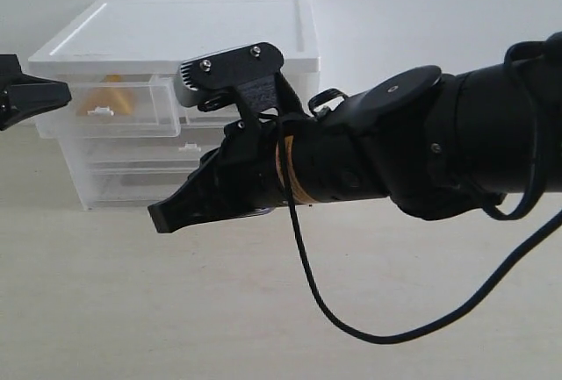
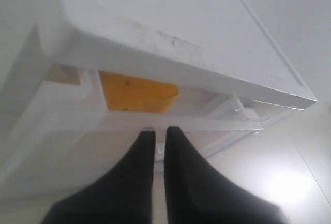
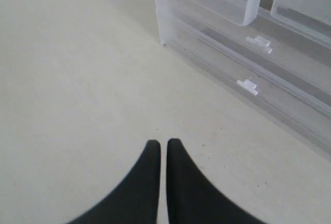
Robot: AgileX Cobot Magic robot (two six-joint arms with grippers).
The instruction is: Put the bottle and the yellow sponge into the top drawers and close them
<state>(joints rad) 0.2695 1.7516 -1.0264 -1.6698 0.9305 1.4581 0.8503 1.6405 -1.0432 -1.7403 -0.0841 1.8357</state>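
Note:
The yellow sponge [image 1: 117, 95] lies inside the left top drawer [image 1: 145, 103], which stands out a little from the cabinet front. In the left wrist view the sponge [image 2: 137, 93] shows above that drawer's front rim. My left gripper [image 1: 61, 92] [image 2: 159, 130] is shut and empty, a short way in front of the drawer's tab handle [image 1: 99, 111]. My right gripper [image 1: 161, 216] [image 3: 163, 141] is shut and empty, well above the table before the cabinet. The right top drawer [image 3: 305, 4] is mostly hidden behind my right wrist. The bottle is out of view.
The white cabinet [image 1: 184, 25] stands at the back left against the wall. Two full-width drawers with tab handles [image 3: 257, 40] [image 3: 247, 86] sit shut below. A black cable [image 1: 303, 283] hangs from my right arm above the beige table [image 1: 132, 310].

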